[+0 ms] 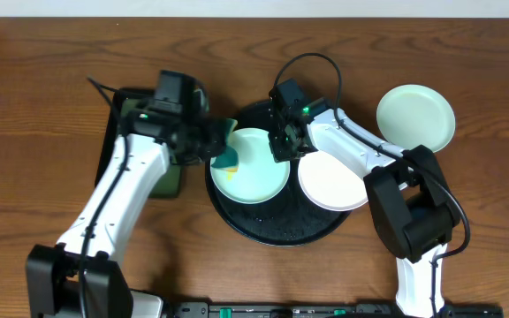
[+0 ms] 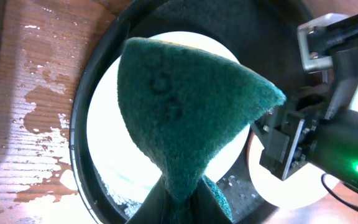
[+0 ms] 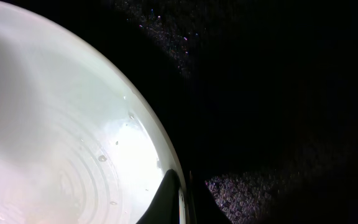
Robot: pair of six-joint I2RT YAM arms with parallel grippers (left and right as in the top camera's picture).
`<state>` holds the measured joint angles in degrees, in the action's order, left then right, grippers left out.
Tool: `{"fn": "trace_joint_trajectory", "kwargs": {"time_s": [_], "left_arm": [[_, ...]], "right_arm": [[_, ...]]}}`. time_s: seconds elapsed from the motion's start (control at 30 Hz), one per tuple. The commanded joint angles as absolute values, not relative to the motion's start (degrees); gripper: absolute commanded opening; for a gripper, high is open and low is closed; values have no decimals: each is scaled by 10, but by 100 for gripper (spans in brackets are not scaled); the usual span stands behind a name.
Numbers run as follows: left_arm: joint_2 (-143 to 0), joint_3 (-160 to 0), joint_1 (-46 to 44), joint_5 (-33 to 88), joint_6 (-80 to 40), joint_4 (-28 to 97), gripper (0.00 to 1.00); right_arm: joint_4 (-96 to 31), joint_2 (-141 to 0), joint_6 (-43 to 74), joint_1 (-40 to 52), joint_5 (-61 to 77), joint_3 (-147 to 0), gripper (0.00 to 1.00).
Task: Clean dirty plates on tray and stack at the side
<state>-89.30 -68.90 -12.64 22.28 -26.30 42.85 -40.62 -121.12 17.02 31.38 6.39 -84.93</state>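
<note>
On my feed the left gripper (image 1: pixel 216 141) is clamped on a dark green sponge (image 1: pixel 228 153). The jaws pinch its narrow end, so the sponge fans out wide over the smeared mint plate (image 1: pixel 256 172). I cannot tell from the left wrist view whether the sponge is pressing on the plate or just above it. The right gripper (image 1: pixel 283 147) is closed on that same plate's right rim, and in the right wrist view I see its dark fingertips (image 3: pixel 169 199) meeting over the pale edge. This plate lies inside the black tray (image 1: pixel 277 230), toward its left half, with a yellowish streak near its left edge beside the sponge. The white plate (image 1: pixel 334 181) sits on the tray's right side, just beside the held plate, and its outer edge reaches past the tray's rim. The second mint plate (image 1: pixel 416 117) rests on the table (image 1: pixel 42 106), well apart to the upper right. A rectangular dark green tray (image 1: pixel 113 146) lies under my left arm, just left of the black one. The tabletop is brown wood grain. The left wrist view shows wet patches on it beside the tray and droplets on the tray's glossy floor. I can see nothing of the room beyond a pale strip along the far edge.
</note>
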Motion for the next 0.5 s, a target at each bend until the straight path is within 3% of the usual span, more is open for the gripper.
{"fn": "trace_joint_trajectory", "kwargs": {"time_s": [0.0, 0.2, 0.47], "left_arm": [[-915, -683, -172, 149, -334, 419, 7], [-956, -683, -220, 55, -415, 410, 7], [-1039, -683, -230, 57, -419, 352, 7]], "right_arm": [[-404, -1230, 184, 328, 58, -832, 1], [-405, -1230, 184, 328, 58, -831, 1], [-396, -1230, 184, 328, 58, -823, 1]]}}
